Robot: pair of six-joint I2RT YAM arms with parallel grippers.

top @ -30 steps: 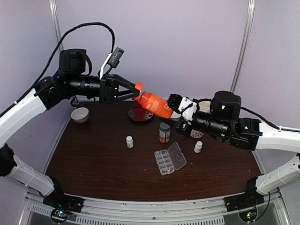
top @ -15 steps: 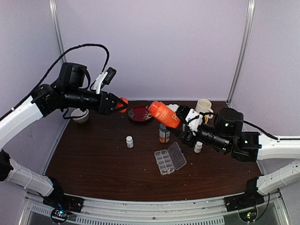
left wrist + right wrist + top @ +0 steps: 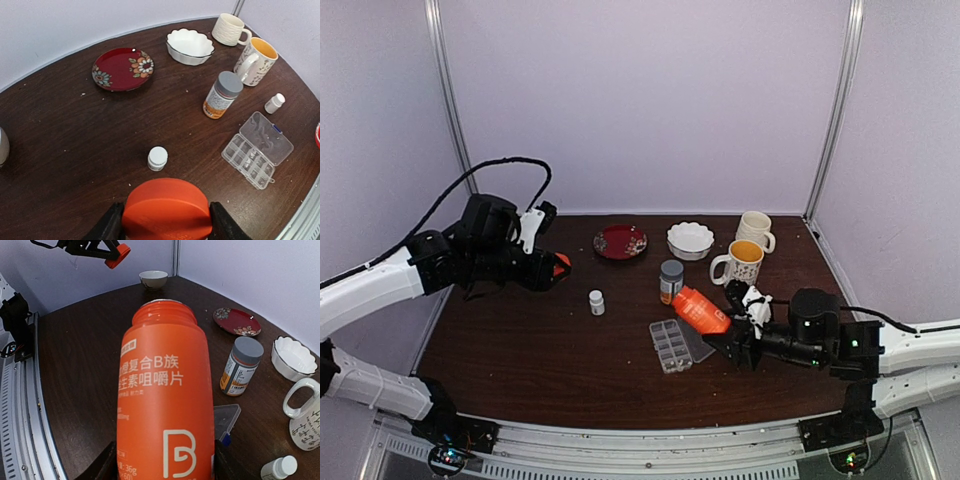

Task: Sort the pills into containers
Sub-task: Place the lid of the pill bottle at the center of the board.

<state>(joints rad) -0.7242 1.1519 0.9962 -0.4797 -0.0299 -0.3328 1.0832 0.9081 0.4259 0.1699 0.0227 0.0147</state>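
Bottle (image 3: 700,311) clenched in right gripper (image 3: 728,322) by organizer (image 3: 668,347) edge, cap (image 3: 166,207) clenched in left gripper (image 3: 166,226)

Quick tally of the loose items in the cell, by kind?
Bottles: 4 (large orange bottle, gray-capped bottle, small white bottles)
Mugs: 2 (cream mug, yellow-lined mug)
Bowls: 2 (scalloped white bowl, small bowl)
Plates: 1 (red plate)
Organizer boxes: 1 (organizer box)
Loose caps: 1 (orange cap)
Total: 11
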